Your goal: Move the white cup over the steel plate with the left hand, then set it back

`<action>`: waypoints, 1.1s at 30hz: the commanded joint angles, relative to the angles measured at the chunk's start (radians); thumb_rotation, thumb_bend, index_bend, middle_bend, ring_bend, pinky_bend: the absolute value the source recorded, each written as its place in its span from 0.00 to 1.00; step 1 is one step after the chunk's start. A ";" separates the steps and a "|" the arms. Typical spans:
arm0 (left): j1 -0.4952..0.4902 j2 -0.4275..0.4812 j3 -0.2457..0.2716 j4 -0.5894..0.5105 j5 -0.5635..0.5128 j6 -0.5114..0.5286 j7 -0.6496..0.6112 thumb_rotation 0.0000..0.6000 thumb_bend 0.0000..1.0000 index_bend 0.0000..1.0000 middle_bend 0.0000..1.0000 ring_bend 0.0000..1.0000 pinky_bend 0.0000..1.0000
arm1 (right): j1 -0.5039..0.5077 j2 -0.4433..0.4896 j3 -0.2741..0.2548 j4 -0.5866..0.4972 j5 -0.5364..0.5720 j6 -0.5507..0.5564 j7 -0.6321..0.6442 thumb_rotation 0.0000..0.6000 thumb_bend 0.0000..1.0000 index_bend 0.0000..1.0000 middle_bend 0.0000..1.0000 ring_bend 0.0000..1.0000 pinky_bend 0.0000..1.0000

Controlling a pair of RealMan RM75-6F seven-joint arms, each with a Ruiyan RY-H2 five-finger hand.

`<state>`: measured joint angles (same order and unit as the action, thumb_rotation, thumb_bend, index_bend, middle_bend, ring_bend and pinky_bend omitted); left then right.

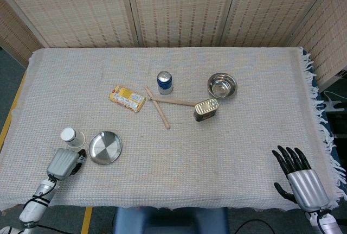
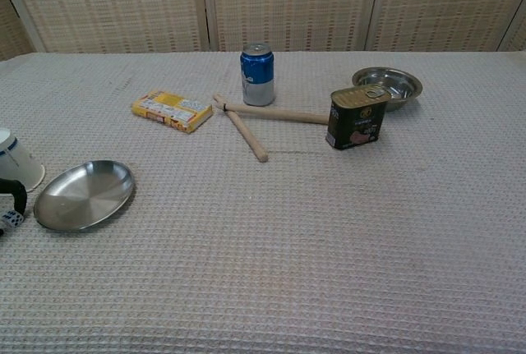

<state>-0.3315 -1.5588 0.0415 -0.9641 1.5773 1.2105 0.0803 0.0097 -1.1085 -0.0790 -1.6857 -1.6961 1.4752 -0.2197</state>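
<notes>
The white cup stands on the cloth near the table's front left corner, just left of the steel plate. In the chest view the cup shows at the far left edge, beside the plate. My left hand lies just in front of the cup and holds nothing. Its dark fingers reach toward the cup's base, and a small gap shows between them and the cup. My right hand hovers at the front right with its fingers spread, empty.
Mid-table lie a yellow packet, two crossed wooden sticks, a blue can, a tin of meat and a steel bowl. A woven screen stands behind the table.
</notes>
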 commanded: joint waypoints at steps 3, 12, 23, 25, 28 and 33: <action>-0.002 -0.004 -0.002 0.007 -0.007 -0.003 0.001 1.00 0.37 0.44 1.00 0.91 0.97 | 0.000 0.000 0.000 -0.001 0.003 -0.002 -0.002 0.89 0.20 0.00 0.00 0.00 0.00; -0.002 -0.002 0.008 -0.002 0.000 0.005 -0.012 1.00 0.37 0.49 1.00 0.91 0.97 | 0.001 -0.002 -0.001 -0.002 0.004 -0.005 -0.006 0.89 0.20 0.00 0.00 0.00 0.00; 0.003 0.028 -0.004 -0.054 -0.001 0.047 -0.102 1.00 0.42 0.55 1.00 0.95 0.99 | 0.001 -0.002 -0.001 -0.001 0.003 -0.005 -0.003 0.89 0.20 0.00 0.00 0.00 0.00; 0.000 0.044 -0.015 -0.083 0.004 0.072 -0.129 1.00 0.43 0.56 1.00 0.96 1.00 | 0.002 -0.002 -0.001 -0.001 0.004 -0.006 -0.003 0.89 0.20 0.00 0.00 0.00 0.00; -0.018 0.048 -0.031 -0.119 0.013 0.084 -0.131 1.00 0.43 0.56 1.00 0.96 1.00 | 0.003 -0.003 -0.002 -0.001 0.005 -0.010 -0.004 0.89 0.20 0.00 0.00 0.00 0.00; -0.083 0.015 -0.061 -0.143 0.007 0.017 -0.042 1.00 0.43 0.55 1.00 0.96 1.00 | 0.005 -0.005 -0.003 0.000 0.005 -0.015 -0.008 0.89 0.20 0.00 0.00 0.00 0.00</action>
<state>-0.3850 -1.5273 -0.0024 -1.0978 1.5881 1.2600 -0.0004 0.0146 -1.1135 -0.0822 -1.6861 -1.6913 1.4599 -0.2272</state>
